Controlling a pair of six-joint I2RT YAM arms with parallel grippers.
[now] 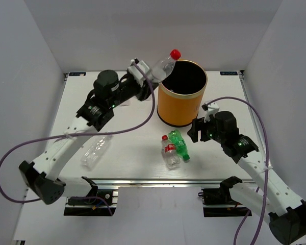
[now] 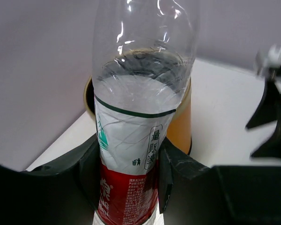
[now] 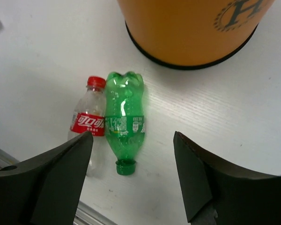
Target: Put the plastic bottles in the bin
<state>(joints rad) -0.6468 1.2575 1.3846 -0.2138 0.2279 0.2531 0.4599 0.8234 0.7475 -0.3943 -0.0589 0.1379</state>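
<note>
My left gripper (image 1: 141, 76) is clamped on a clear bottle (image 1: 163, 65), the jaws pressing both sides of its white and red label. I hold it high and tilted, its red cap (image 1: 175, 53) pointing far and right, just over the far-left rim of the bin (image 1: 179, 109). In the left wrist view the bottle's body rises from between my fingers (image 2: 86, 171), with the bin's orange wall right behind it.

My right gripper (image 1: 194, 130) hangs above the table (image 1: 132, 153), close to the near-right side of the bin, with its jaws wide apart and nothing between them. Below it and a little to the left lie two bottles, touching side by side. The green bottle (image 3: 124, 117) lies on the right with its cap toward the near edge. The red-labelled bottle (image 3: 88, 123) lies on the left with its red cap pointing far. Both lie just near of the bin's dark base rim.

Well apart from them, near the left edge of the table, a plain bottle (image 1: 96, 151) lies on its side beside my left arm.
</note>
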